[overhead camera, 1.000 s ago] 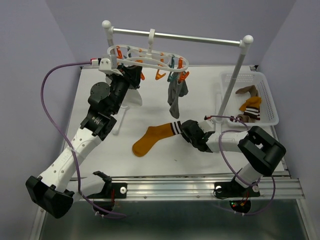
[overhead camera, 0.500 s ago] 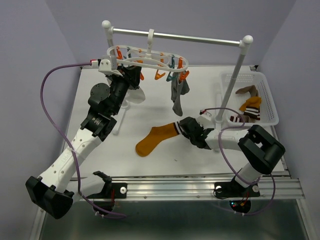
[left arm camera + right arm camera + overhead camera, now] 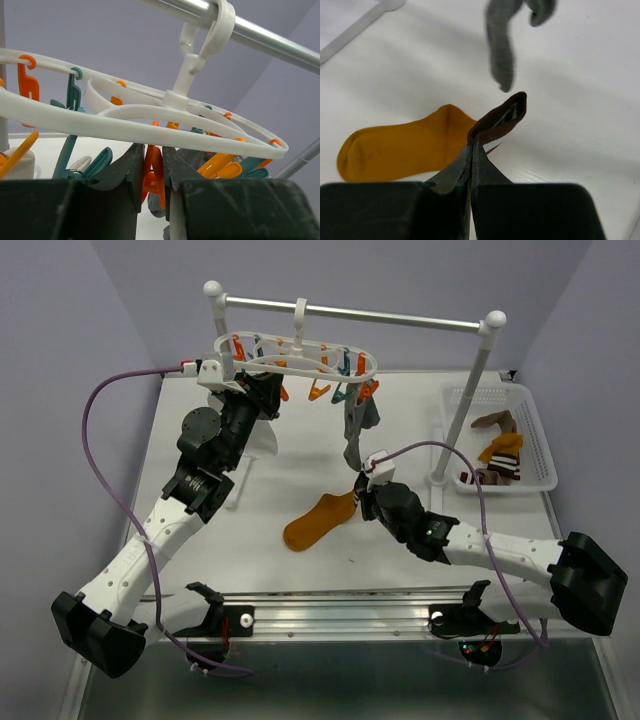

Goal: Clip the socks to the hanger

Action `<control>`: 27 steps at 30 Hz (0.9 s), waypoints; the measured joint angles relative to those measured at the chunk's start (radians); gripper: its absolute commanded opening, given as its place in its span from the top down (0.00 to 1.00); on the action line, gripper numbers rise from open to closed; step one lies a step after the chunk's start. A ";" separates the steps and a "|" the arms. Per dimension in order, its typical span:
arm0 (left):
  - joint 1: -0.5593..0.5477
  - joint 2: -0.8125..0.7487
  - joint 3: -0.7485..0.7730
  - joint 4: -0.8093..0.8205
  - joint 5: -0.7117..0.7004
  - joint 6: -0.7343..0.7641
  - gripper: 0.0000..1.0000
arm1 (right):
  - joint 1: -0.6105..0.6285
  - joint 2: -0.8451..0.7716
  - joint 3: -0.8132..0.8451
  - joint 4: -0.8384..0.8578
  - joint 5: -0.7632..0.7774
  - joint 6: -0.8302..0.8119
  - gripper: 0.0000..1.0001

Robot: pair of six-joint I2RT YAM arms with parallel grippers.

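The right hand (image 3: 471,146) pinches only the brown edge of the orange sock (image 3: 318,521) in the middle of the tabletop (image 3: 300,575), so it may slip out before reaching the hanger (image 3: 300,366) up top, where the left hand (image 3: 153,150) squeezes an orange clip (image 3: 154,176).

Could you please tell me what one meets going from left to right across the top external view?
Left tool, pinching an orange clip → mustard sock → right tool, shut on that sock's cuff → white basket. The hanging grey sock overlaps these, so it is left out.
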 measured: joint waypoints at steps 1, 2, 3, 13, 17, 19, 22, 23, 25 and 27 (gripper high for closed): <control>0.000 0.000 0.000 0.000 0.000 -0.003 1.00 | 0.015 -0.011 -0.004 0.008 -0.027 -0.030 0.99; 0.000 0.000 0.000 0.000 0.000 -0.005 1.00 | 0.025 -0.022 -0.007 0.021 -0.055 -0.065 0.99; 0.000 0.000 0.000 0.000 0.000 -0.008 1.00 | 0.039 -0.037 -0.008 0.035 -0.103 -0.112 0.99; 0.000 -0.023 -0.002 -0.005 0.006 -0.032 1.00 | 0.060 -0.056 0.087 0.090 -0.369 -0.301 0.99; 0.000 -0.029 -0.002 -0.005 0.016 -0.039 1.00 | 0.060 -0.047 0.216 0.084 -0.373 -0.322 0.99; 0.000 -0.030 -0.002 -0.005 0.021 -0.043 1.00 | 0.060 -0.035 0.278 0.085 -0.365 -0.326 0.99; 0.000 -0.030 -0.002 -0.011 0.029 -0.051 1.00 | 0.060 0.001 0.383 0.085 -0.343 -0.342 0.99; 0.000 -0.030 -0.002 -0.012 0.030 -0.053 1.00 | 0.060 0.014 0.405 0.085 -0.335 -0.351 0.99; 0.000 -0.029 -0.001 -0.014 0.032 -0.057 1.00 | 0.060 0.056 0.451 0.085 -0.306 -0.380 0.99; 0.000 -0.029 0.004 -0.024 0.034 -0.064 1.00 | 0.060 0.095 0.481 0.084 -0.274 -0.407 0.99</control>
